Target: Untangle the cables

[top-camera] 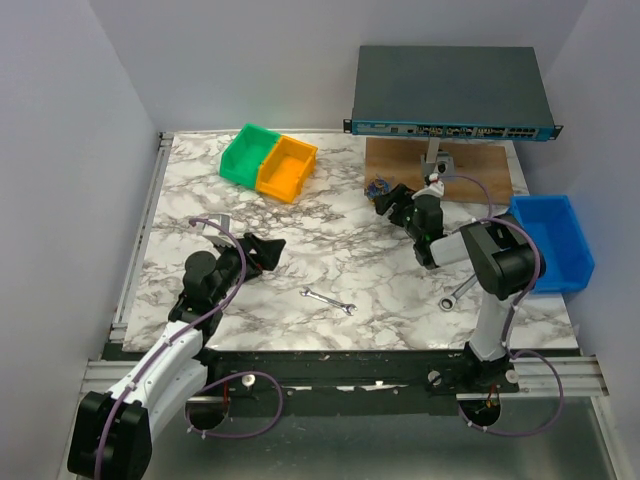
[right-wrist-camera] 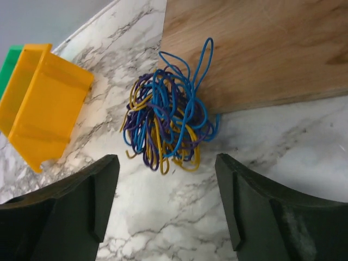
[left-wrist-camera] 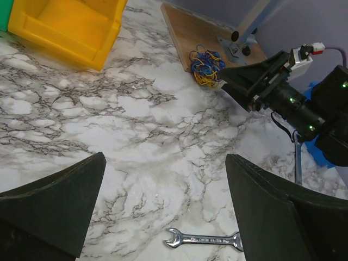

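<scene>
The cables [right-wrist-camera: 166,122] lie as one clump at the near left corner of the wooden board [right-wrist-camera: 261,49]. The right gripper [right-wrist-camera: 166,160] hovers just beside them with its jaws open. The left gripper [left-wrist-camera: 164,159] is well apart, also with open jaws.

The cables [right-wrist-camera: 163,128] lie half on the board [right-wrist-camera: 261,49], just ahead of the right tool [right-wrist-camera: 166,166].

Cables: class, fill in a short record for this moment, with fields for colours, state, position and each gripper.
colours: blue, yellow, purple
state: cables in one tangled clump
position: partly on the wooden board, partly on the marble table
right gripper: open, lined up on the clump, not gripping it
left gripper: open, empty, well away over the table
nearby: yellow bin
</scene>
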You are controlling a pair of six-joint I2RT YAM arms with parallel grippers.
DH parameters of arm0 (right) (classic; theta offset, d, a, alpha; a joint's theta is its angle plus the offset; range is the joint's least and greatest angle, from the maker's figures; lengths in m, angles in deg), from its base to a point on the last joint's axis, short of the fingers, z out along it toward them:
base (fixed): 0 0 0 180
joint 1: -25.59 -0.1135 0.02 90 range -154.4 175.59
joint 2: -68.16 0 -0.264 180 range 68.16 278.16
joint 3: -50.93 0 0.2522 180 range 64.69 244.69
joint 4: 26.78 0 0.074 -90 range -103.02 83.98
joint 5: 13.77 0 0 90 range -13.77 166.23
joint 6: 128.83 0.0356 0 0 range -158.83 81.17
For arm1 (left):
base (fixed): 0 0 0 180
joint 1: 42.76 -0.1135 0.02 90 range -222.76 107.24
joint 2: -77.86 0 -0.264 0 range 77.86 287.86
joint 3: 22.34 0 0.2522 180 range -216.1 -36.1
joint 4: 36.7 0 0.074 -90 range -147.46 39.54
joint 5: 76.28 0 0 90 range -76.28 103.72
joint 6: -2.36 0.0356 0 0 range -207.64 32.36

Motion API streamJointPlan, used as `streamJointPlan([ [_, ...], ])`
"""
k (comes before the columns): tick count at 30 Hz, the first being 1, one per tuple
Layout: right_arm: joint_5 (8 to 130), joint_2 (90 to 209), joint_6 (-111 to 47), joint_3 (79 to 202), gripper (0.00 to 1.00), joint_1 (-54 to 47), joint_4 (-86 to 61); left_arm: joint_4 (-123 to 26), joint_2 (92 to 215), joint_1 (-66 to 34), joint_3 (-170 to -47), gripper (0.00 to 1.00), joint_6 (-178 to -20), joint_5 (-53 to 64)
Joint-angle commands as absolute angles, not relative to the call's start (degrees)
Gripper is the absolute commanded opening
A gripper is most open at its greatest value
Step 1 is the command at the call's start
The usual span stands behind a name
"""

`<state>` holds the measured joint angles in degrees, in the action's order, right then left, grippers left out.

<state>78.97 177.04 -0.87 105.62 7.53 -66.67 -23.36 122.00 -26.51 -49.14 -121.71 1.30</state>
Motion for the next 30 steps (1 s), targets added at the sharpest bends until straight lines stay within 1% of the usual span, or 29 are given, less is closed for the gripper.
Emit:
streamJointPlan([
  [1,82.6,182.2,-2.4,111.7,0.74,6.8,-69.2,-21.3,121.3,-26.2,-48.7,0.94,-120.4,2.2],
  [2,82.5,183.1,-2.6,112.9,0.69,6.7,-68.6,-21.5,121.2,-26.2,-48.7,0.94,-120.1,2.0],
  [5,82.7,184.5,-3.3,115.5,0.37,6.1,-67.0,-21.3,121.2,-26.2,-48.8,0.93,-119.9,2.0],
  [6,82.3,184.3,-3.9,115.7,0.31,5.9,-66.9,-21.4,121.4,-26.2,-48.9,0.94,-120.0,2.3],
  [7,82.0,183.8,-4.3,115.5,0.18,5.7,-66.2,-22.3,121.9,-26.3,-49.0,0.98,-120.7,3.4],
  [8,81.2,182.8,-4.7,115.1,0.09,5.4,-65.7,-23.0,122.6,-26.3,-49.2,0.99,-121.6,4.8],
  [9,80.4,181.6,-5.2,114.4,0.02,5.1,-65.2,-24.0,123.5,-26.5,-49.7,0.99,-122.2,5.0],
  [11,79.3,178.0,-5.6,111.8,0.01,4.2,-63.8,-25.6,124.5,-26.6,-51.1,0.99,-122.6,4.8],
  [17,70.3,164.6,-3.2,101.4,0.01,1.5,-61.8,-25.8,126.0,-26.6,-50.9,0.99,-127.6,7.1],
  [18,68.4,162.8,-3.2,99.8,0.01,0.9,-61.0,-24.4,126.6,-26.6,-50.6,0.99,-127.2,5.7],
  [22,58.0,157.3,-3.6,95.0,0.01,-0.8,-60.4,-14.6,130.8,-26.1,-50.5,0.99,-123.8,-7.1],
  [23,55.6,156.8,-3.4,93.9,0.01,-0.9,-60.6,-14.6,132.4,-25.6,-51.5,0.99,-123.4,-9.0],
  [24,54.3,156.5,-3.4,93.2,0.04,-0.9,-60.7,-15.8,134.4,-25.0,-52.8,0.99,-123.1,-10.4],
  [25,53.1,156.4,-3.9,92.3,0.16,-0.9,-60.7,-16.1,136.6,-24.4,-54.0,0.99,-122.6,-11.4],
  [27,53.7,155.9,-5.0,90.3,0.59,-0.9,-61.2,-17.1,140.7,-22.5,-56.5,0.98,-122.1,-12.8],
  [28,55.3,155.2,-5.5,89.5,0.68,-0.9,-60.9,-17.7,142.5,-21.4,-57.9,0.98,-121.7,-13.5],
  [29,57.4,154.4,-5.7,88.4,0.73,-0.9,-60.8,-18.4,144.2,-20.3,-59.0,0.98,-121.2,-13.7],
  [30,58.9,153.2,-6.3,87.5,0.74,-0.9,-60.9,-18.8,145.3,-19.0,-60.1,0.97,-121.0,-12.8],
])
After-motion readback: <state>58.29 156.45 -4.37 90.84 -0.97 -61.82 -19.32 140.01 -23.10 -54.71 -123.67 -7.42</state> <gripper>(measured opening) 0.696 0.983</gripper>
